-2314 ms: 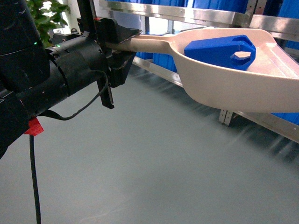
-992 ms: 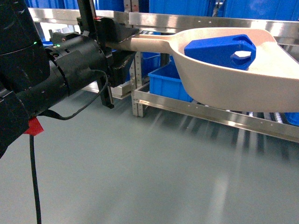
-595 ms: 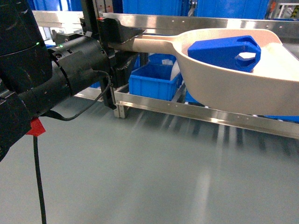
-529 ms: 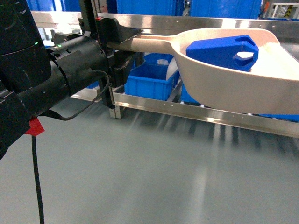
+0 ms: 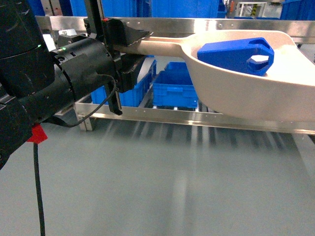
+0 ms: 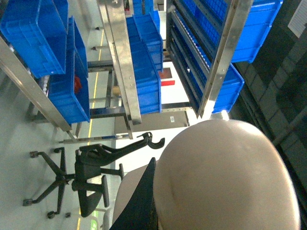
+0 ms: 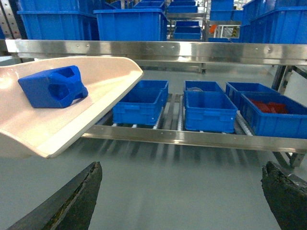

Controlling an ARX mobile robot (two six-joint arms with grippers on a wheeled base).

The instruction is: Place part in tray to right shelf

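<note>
My left end effector [image 5: 132,43] is clamped on the tray [image 5: 256,93] handle, holding it level in front of the right shelf [image 7: 192,136] — the blue part [image 5: 235,54] lies in the pan. My right end effector [image 7: 182,201] is spread wide — holding nothing.

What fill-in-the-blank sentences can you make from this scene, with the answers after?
1. The blue part lies inside the beige ____.
2. The tray is held by its handle in the ____ gripper.
3. The crates on the steel shelf are colored ____.
4. The right gripper has its jaws ____ and holds nothing.

Answers: tray; left; blue; open
</note>
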